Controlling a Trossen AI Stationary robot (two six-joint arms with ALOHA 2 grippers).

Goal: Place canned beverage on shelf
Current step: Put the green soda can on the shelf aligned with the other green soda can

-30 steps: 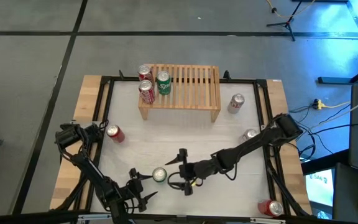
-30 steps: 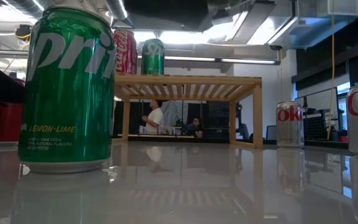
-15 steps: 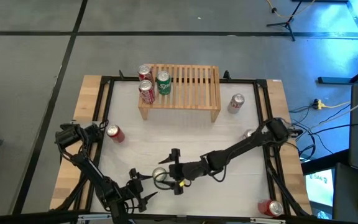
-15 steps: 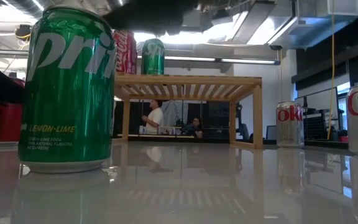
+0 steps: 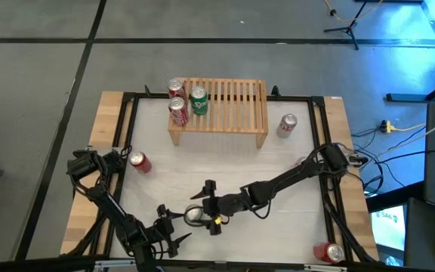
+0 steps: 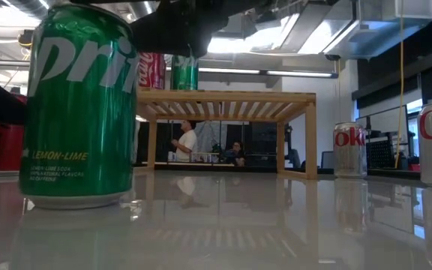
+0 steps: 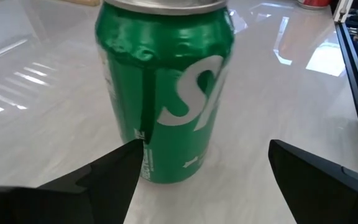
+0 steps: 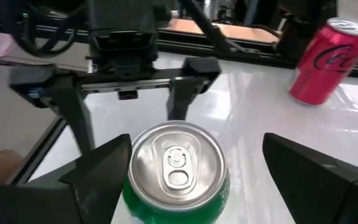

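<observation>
Right gripper (image 5: 202, 211) reaching low over the near middle of the bench (image 5: 225, 162), fingers spread wide on either side of an upright green can (image 5: 193, 214), top in plain sight between them in the right wrist view (image 8: 178, 163); cannot tell contact on either side. Right arm stretched in a long diagonal from the right edge of the bench down to that can. Left gripper (image 5: 174, 227) just beside the same can on the near side, fingers also wide apart, facing the dented can wall in the left wrist view (image 7: 166, 93) without touching it. Left arm folded along the near left corner.

Open white surface across the middle, between the two grippers and the shelf (image 5: 229, 113). Red can (image 5: 139, 161) standing near the left rail, well apart from the grippers. Another red can (image 5: 328, 252) at the near right corner, inside the frame rail. Silver can (image 5: 303, 162) by the right arm's elbow, partly hidden. Second silver can (image 5: 287, 125) standing just right of the shelf.

Shelf at the far edge, slatted top mostly bare toward its right side. On its left end, a green can (image 5: 198, 100) and a red can (image 5: 177, 111) upright; a third red can (image 5: 175, 87) at its far left corner. Space under the shelf unoccupied in the low view (image 6: 223, 142).
</observation>
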